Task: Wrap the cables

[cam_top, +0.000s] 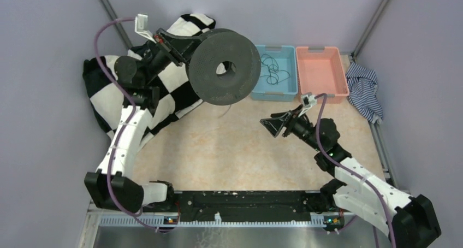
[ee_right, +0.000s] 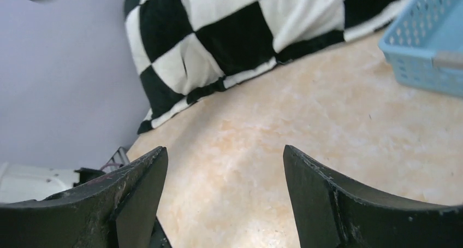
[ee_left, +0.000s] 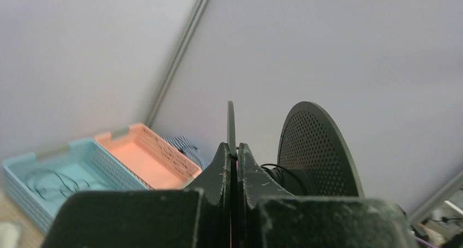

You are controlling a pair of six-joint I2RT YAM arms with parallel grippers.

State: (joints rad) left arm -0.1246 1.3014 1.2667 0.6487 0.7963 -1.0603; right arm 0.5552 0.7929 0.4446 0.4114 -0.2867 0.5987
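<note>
My left gripper [cam_top: 184, 47] is raised at the back left and shut on the rim of a big dark round spool [cam_top: 224, 68], held on edge in the air. In the left wrist view the fingers [ee_left: 221, 166] clamp one thin flange [ee_left: 231, 122]. The other, perforated flange [ee_left: 319, 149] stands to the right, and a thin black cable [ee_left: 279, 170] lies round the hub. More thin black cables [cam_top: 268, 68] lie tangled in the blue basket [cam_top: 288, 89]. My right gripper [cam_top: 271, 125] is open and empty, well above the table centre, jaws wide apart in the right wrist view [ee_right: 225, 155].
A pink basket [cam_top: 322, 90] stands right of the blue one. A black-and-white checkered cloth [cam_top: 112, 95] lies at the back left under my left arm and shows in the right wrist view [ee_right: 218, 35]. A striped cloth [cam_top: 363, 89] lies at the right edge.
</note>
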